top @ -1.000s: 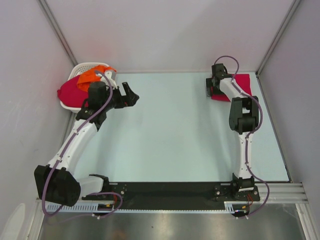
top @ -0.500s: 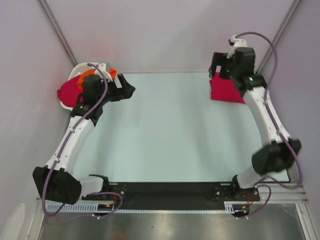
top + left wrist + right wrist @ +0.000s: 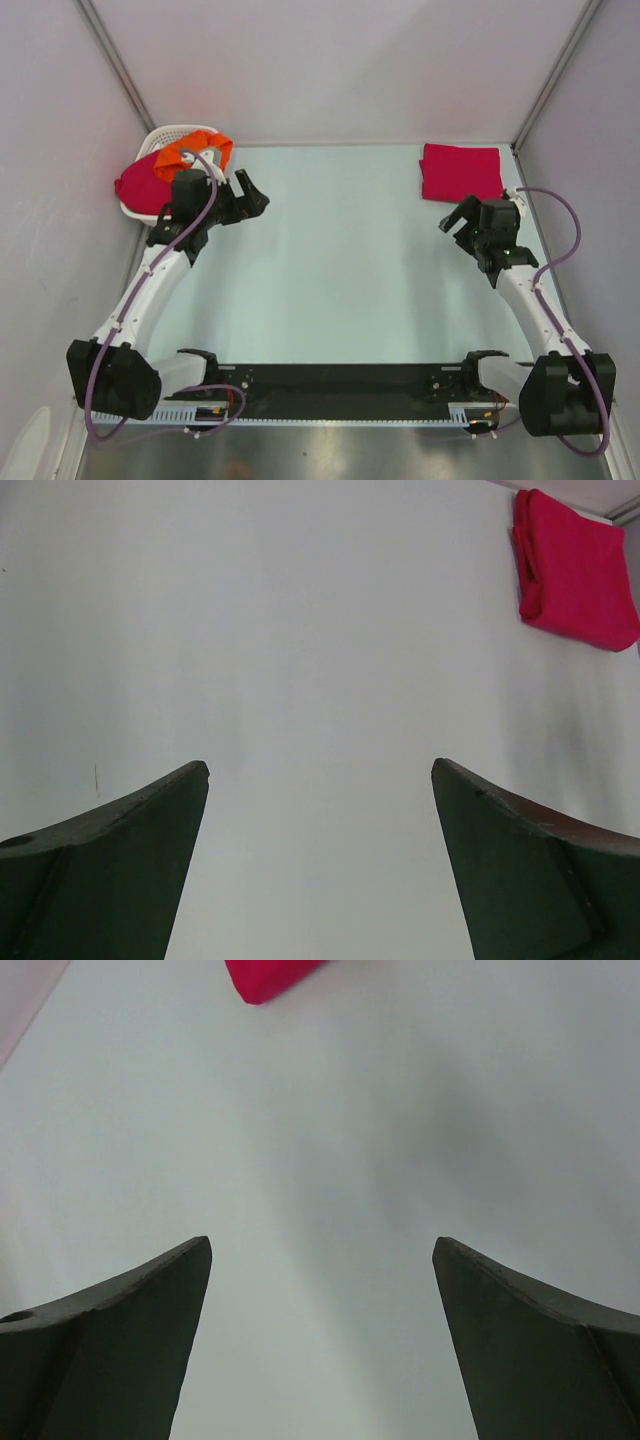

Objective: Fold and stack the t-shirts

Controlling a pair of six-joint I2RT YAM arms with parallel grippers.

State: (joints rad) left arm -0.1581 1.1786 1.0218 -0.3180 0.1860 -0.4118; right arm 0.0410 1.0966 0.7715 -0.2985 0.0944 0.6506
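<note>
A folded crimson-pink t-shirt (image 3: 461, 172) lies flat at the table's far right corner; it also shows in the left wrist view (image 3: 572, 572), and its corner shows in the right wrist view (image 3: 268, 978). An orange t-shirt (image 3: 192, 152) and a crumpled crimson-pink t-shirt (image 3: 138, 182) sit in the white basket (image 3: 163, 134) at the far left. My left gripper (image 3: 250, 192) is open and empty, just right of the basket. My right gripper (image 3: 462, 222) is open and empty, in front of the folded shirt.
Pale walls close in the table on the left, back and right. The basket stands against the left wall. The black base rail (image 3: 340, 380) runs along the near edge.
My right arm has moved away from the folded shirt, risen, and drawn back toward the near right, leaving the shirt flat in the corner. My left gripper has shifted slightly by the basket.
</note>
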